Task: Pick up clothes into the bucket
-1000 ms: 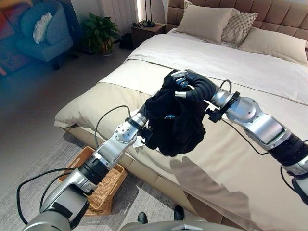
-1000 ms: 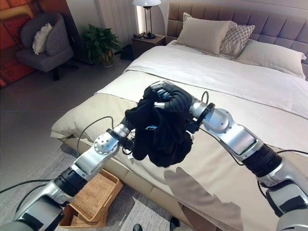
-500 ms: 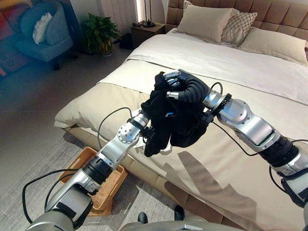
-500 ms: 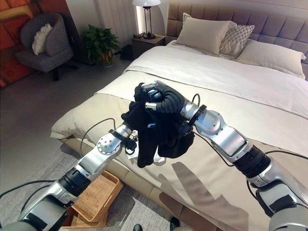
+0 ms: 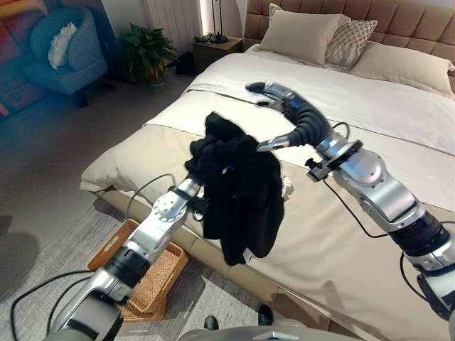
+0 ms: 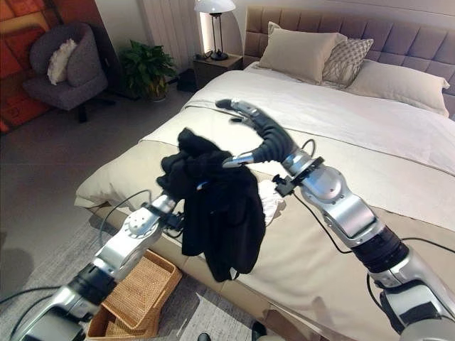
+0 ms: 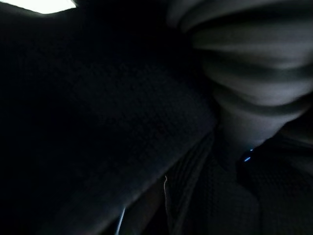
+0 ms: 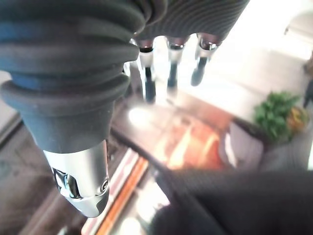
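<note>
One black garment (image 5: 238, 188) draped over left hand (image 6: 186, 172), fingers hidden, grip unreadable; right hand (image 5: 284, 106) splayed, empty, above bed (image 5: 370, 106). Carry step; next lower garment into wicker basket (image 5: 153, 284) near-left on floor

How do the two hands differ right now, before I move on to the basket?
The right hand is open, fingers extended, holding nothing; the left hand is buried in the black garment, which hangs from it. The right hand sits higher, over the bed; the left is nearer the bed's edge, to the right of the wicker basket.
</note>
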You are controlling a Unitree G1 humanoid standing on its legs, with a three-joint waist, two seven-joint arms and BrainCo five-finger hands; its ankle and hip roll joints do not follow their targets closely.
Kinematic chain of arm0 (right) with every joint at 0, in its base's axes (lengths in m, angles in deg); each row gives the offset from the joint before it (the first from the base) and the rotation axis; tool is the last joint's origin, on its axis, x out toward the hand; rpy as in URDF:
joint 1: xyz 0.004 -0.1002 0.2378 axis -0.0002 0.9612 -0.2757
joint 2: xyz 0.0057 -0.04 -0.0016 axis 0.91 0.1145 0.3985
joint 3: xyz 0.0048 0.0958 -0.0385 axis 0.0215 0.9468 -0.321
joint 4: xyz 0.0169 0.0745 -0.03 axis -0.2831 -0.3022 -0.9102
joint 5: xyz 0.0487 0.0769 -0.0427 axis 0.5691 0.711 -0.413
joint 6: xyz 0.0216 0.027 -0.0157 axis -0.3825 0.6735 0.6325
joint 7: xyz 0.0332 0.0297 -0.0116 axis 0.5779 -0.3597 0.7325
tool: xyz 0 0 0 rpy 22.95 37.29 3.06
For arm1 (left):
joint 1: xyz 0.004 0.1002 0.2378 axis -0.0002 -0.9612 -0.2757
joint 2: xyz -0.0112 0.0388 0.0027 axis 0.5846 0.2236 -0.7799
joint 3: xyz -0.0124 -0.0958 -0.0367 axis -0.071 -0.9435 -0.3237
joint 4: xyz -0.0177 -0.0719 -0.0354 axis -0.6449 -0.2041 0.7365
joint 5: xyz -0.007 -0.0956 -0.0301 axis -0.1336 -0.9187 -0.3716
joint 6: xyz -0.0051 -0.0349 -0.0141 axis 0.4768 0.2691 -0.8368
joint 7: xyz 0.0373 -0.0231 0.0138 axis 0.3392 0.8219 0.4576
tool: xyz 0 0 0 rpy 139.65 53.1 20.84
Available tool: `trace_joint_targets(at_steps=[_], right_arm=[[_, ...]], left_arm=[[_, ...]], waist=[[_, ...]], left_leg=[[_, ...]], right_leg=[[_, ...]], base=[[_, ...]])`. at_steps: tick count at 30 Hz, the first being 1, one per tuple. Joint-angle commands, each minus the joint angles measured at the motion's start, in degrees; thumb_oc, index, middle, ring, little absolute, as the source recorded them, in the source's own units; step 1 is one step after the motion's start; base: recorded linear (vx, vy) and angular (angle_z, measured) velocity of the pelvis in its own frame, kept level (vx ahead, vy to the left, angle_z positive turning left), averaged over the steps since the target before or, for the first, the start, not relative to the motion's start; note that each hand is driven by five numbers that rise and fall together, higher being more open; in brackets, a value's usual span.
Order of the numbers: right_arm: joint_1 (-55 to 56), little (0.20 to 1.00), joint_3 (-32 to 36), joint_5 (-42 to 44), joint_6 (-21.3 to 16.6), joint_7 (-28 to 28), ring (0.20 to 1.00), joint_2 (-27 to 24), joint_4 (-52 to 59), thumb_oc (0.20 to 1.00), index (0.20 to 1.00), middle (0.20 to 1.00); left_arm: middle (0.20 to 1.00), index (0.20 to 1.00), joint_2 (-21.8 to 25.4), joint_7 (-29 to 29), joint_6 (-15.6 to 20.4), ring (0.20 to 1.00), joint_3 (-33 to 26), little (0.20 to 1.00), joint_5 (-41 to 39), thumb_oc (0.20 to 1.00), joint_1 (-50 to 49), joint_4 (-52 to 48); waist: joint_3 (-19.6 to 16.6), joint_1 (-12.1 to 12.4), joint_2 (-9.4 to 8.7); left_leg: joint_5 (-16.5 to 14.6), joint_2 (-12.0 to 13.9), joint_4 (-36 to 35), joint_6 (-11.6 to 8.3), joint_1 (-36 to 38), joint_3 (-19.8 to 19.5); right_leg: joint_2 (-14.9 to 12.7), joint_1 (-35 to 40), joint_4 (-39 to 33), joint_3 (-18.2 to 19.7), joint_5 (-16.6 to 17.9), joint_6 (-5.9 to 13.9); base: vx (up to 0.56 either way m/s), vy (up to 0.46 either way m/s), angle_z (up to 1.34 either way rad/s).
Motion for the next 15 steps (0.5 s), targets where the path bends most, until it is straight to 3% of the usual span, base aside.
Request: trace_joint_targets(at_steps=[1,3,10,15], right_arm=[[1.57,1.000,5.77,0.71,-3.86,-2.30,1.000,0.72,3.23,1.000,1.000,1.000],[5.23,1.000,9.03,-0.83,-3.46,-2.13,1.000,1.85,2.84,1.000,1.000,1.000],[14.44,1.000,16.57,-1.87,-2.34,-4.86,1.000,9.46,-6.00,1.000,1.000,1.000],[20.66,1.000,18.23,-4.63,-1.93,-5.61,1.000,14.05,-12.18,1.000,1.000,1.000]], left_arm=[[0.200,0.200,5.28,-2.28,4.03,0.200,-8.09,0.200,-3.56,0.200,3.29,-0.43],[0.200,0.200,4.47,-2.55,3.88,0.200,-13.26,0.200,-3.71,0.200,-3.91,-3.36],[0.200,0.200,7.61,-6.45,5.46,0.200,-29.52,0.200,-0.32,0.200,-11.18,0.08],[0.200,0.200,8.50,-9.31,6.52,0.200,-36.21,0.200,1.20,0.200,-12.39,2.33]], waist=[[-1.04,1.34,-2.23],[-0.75,1.95,-2.25],[1.78,3.23,-1.76],[4.28,3.90,-1.53]], left_leg=[[-3.52,-2.17,0.79,1.46,0.35,-1.88],[-3.59,-2.26,0.77,1.57,0.18,-2.12],[-3.35,-2.79,1.78,1.85,-2.46,-2.73],[-3.25,-3.22,3.69,2.11,-5.65,-3.61]], right_leg=[[-4.74,2.66,1.15,-2.32,-1.52,5.54],[-4.81,2.59,1.10,-2.56,-1.57,5.52],[-5.20,0.42,1.75,-3.35,-1.53,5.35],[-5.54,-1.98,2.89,-4.03,-1.43,5.18]], base=[[0.00,0.000,0.00],[0.00,0.000,0.00],[-0.02,0.014,0.02],[-0.06,0.033,0.07]])
